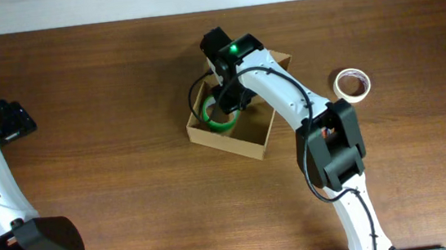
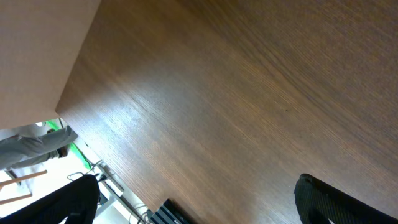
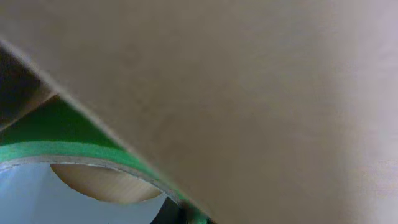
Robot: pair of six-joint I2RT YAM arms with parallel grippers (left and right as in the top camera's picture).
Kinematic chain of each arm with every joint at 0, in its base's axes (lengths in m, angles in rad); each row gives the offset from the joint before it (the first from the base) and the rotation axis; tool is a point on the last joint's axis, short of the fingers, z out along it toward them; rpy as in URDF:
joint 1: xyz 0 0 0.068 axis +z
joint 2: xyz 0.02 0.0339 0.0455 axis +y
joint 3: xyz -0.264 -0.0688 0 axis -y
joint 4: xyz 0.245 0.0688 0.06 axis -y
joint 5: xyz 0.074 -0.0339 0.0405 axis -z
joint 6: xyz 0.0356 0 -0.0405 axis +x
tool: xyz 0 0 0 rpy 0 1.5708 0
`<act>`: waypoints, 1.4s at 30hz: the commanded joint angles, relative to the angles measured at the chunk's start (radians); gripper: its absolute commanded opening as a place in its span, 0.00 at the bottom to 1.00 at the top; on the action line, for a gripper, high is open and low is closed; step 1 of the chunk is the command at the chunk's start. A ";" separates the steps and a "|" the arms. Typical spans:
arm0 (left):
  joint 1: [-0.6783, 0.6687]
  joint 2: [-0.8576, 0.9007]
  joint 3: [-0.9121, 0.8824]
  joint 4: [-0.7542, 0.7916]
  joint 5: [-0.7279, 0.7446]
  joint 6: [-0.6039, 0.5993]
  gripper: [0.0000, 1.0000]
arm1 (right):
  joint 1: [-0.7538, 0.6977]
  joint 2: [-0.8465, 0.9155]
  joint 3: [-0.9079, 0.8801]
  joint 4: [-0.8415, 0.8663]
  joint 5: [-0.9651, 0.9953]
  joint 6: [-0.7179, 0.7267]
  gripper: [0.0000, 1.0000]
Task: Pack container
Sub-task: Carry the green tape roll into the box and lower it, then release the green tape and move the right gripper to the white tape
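The container, a tan cardboard box, lies open at the table's middle. A green tape roll sits tilted inside its left part. My right gripper reaches down into the box and is shut on the roll's rim. In the right wrist view the box's cardboard wall fills most of the frame, and the green tape roll shows at lower left with a dark finger against it. My left gripper is at the far left, open and empty, and the left wrist view shows only bare wood between its fingers.
A white tape roll lies on the table to the right of the box. The right arm's links cross over the box's back right corner. The table's left edge shows in the left wrist view.
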 commanded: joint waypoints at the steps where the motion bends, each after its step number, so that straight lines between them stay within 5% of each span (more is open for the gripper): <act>1: 0.005 0.011 -0.003 0.002 0.001 0.012 1.00 | 0.009 0.013 -0.007 0.010 -0.013 0.007 0.04; 3: 0.005 0.011 -0.003 0.002 0.001 0.012 1.00 | 0.009 0.013 -0.007 0.012 -0.013 0.007 0.17; 5: 0.005 0.011 -0.003 0.002 0.001 0.012 1.00 | 0.009 0.013 -0.007 0.012 -0.013 0.006 0.44; 6: 0.005 0.011 -0.003 0.002 0.001 0.012 1.00 | 0.009 0.013 -0.006 0.011 -0.013 0.005 0.47; 14: 0.005 0.011 -0.003 0.002 0.001 0.012 1.00 | 0.016 -0.084 0.025 -0.020 0.023 -0.021 0.55; 29: 0.005 0.011 -0.003 0.002 0.001 0.012 1.00 | 0.080 -0.626 0.166 -0.203 0.501 -0.080 0.70; 36: 0.005 0.011 -0.003 0.002 0.001 0.012 1.00 | -0.259 -0.935 0.102 -0.200 0.526 -0.027 0.78; 42: 0.005 0.011 -0.003 0.002 0.001 0.012 1.00 | -0.675 -0.933 -0.062 -0.156 0.205 0.061 0.79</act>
